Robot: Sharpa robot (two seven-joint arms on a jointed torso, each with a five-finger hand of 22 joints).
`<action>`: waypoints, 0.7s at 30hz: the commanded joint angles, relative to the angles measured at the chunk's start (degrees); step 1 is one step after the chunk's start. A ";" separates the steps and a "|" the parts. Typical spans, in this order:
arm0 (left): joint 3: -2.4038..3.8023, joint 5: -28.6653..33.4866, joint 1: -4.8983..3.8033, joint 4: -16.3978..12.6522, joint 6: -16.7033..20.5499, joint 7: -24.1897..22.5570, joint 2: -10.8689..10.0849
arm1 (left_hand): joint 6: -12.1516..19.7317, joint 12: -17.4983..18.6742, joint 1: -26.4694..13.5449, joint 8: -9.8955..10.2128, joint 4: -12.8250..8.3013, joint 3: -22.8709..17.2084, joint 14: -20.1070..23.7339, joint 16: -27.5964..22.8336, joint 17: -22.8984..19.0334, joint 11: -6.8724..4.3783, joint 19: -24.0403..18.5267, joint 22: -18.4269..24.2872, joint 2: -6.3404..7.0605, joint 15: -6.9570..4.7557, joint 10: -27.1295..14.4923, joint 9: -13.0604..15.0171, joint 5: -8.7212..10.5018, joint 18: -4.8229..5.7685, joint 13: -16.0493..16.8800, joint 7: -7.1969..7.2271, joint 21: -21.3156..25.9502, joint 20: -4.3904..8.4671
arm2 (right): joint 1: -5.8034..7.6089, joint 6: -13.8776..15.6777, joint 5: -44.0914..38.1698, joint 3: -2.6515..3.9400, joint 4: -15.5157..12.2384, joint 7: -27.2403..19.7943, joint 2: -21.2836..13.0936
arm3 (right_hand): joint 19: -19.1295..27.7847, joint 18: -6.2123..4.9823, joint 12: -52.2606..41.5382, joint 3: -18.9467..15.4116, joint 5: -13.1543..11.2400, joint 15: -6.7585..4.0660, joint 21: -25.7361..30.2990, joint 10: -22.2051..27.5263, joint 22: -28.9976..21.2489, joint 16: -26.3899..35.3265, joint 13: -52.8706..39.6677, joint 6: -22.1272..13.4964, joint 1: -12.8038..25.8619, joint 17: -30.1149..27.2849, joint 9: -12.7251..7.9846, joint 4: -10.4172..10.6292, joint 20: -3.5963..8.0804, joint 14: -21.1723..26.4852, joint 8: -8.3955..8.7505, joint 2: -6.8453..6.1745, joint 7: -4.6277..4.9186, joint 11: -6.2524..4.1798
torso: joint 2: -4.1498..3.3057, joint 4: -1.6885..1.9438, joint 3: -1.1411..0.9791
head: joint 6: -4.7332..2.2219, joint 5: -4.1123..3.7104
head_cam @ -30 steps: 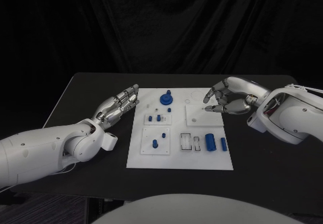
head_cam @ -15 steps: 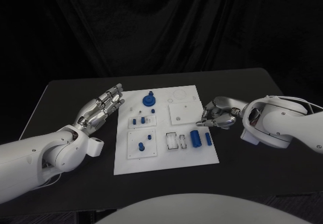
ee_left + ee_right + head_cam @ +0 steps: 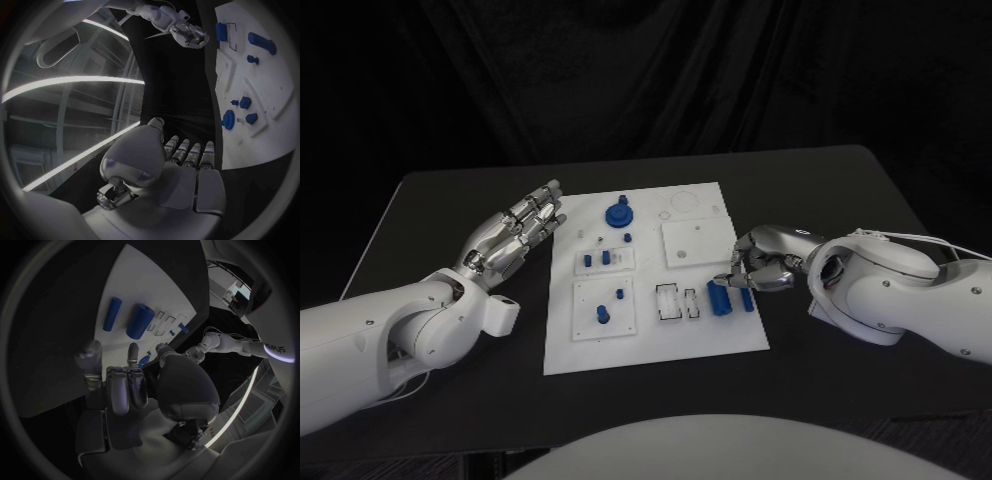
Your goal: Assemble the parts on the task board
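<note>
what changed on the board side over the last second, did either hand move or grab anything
The right hand came back from the far plain square toward the robot along the board's right edge and now hovers by the two blue cylinders, holding nothing. The view itself shifted between the first two pictures. The left hand stayed open, flat beside the board's left edge. No part has moved.

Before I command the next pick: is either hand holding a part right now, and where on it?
Nothing is held. The left hand lies open beside the task board; the right hand hovers, fingers nearly closed, above the blue cylinders.
</note>
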State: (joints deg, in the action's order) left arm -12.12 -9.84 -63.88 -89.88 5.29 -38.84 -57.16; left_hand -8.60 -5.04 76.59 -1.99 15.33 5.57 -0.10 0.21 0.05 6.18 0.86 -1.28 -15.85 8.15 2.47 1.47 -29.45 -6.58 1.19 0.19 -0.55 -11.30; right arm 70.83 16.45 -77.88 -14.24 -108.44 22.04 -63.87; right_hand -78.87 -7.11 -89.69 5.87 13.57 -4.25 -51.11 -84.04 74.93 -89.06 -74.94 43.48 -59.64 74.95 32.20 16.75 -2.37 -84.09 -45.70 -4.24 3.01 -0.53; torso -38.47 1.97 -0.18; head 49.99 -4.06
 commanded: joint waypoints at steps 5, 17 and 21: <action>0.03 2.62 -0.10 0.23 -1.93 -8.07 0.11 | 0.03 0.13 0.59 0.15 -0.08 -0.38 0.10 -0.21 -0.05 0.19 -0.04 -0.07 -0.14 0.43 -0.03 -0.03 -0.31 -0.52 -0.04 0.38 -0.10 -0.53 | -1.24 2.53 -8.76 0.03 -0.30 6.53 1.00 | -6.53 3.45 -0.31 1.26 1.34 -0.97 -19.32 -5.96 10.35 -0.94 -15.06 3.65 3.18 15.05 0.35 -0.14 1.26 -5.91 1.07 -0.38 -1.09 -1.40 | 0.08 -0.17 -0.10 | 0.01 0.24; 0.03 2.95 -0.05 0.76 -2.59 -7.97 0.21 | 0.12 0.21 0.65 0.18 -0.11 -0.45 0.10 -0.21 -0.05 0.18 -0.01 -0.11 -0.16 0.45 -0.08 -0.05 -0.36 -0.63 -0.06 0.46 -0.12 -0.69 | -2.51 -1.71 -10.48 0.03 0.88 9.52 3.23 | -6.44 3.47 -0.31 1.07 -1.81 -1.09 -20.24 -5.96 10.31 -0.94 -15.06 4.21 6.44 15.05 0.88 -0.02 1.48 -5.91 2.88 -0.23 -1.10 -1.46 | -0.05 -0.14 0.10 | 0.01 0.43; 0.03 2.96 -0.04 0.87 -2.82 -7.85 0.24 | 0.13 0.21 0.68 0.19 -0.12 -0.49 0.10 -0.21 -0.05 0.18 0.02 -0.15 -0.18 0.47 -0.09 -0.05 -0.37 -0.68 -0.06 0.49 -0.14 -0.79 | -2.69 -2.81 -10.54 0.03 1.42 9.80 3.79 | -6.24 3.40 -0.31 0.84 -2.38 -1.06 -20.03 -5.96 10.21 -0.94 -15.06 4.34 7.30 15.05 0.89 -0.01 1.45 -5.91 3.53 -0.20 -1.04 -1.41 | 0.02 0.00 0.20 | 0.01 0.51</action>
State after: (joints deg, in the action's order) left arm -12.12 -7.19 -63.88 -89.03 3.68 -38.84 -56.98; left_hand -8.42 -5.04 76.82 -1.99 15.17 5.41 -0.10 0.21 0.08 6.18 0.87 -1.38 -16.08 8.13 2.48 1.47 -29.45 -6.60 1.18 0.37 -0.55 -11.68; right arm 68.28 15.52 -87.06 -14.24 -107.19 29.34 -60.17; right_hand -83.86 -3.97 -89.69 6.82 11.50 -4.86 -71.23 -84.14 74.92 -89.86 -74.93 47.41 -52.87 74.93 33.03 16.75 -1.23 -84.08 -42.36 -4.33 1.97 -1.65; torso -38.49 1.90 -0.05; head 49.99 -3.57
